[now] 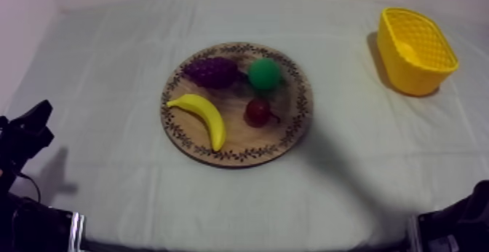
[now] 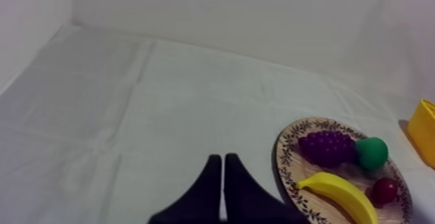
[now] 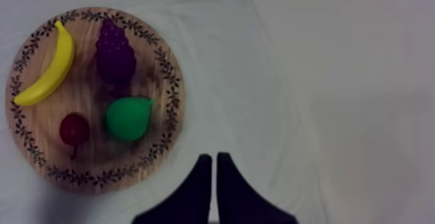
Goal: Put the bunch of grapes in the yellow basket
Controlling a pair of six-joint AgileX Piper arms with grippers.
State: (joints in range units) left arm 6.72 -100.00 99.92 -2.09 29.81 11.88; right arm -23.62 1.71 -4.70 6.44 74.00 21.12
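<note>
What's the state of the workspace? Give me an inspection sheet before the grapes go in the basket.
Surface: grey-white cloth, lightly creased.
Job's things: bunch of grapes on the wooden board, next to the pear; yellow basket apart from the board.
Clutter: banana, pear, small red fruit, all on the board.
Grippers: left gripper shut, over cloth beside the board; right gripper shut, above cloth beside the board.
Cables: nothing seen on the cloth.
Surroundings: pale wall at the cloth's far edge.
</note>
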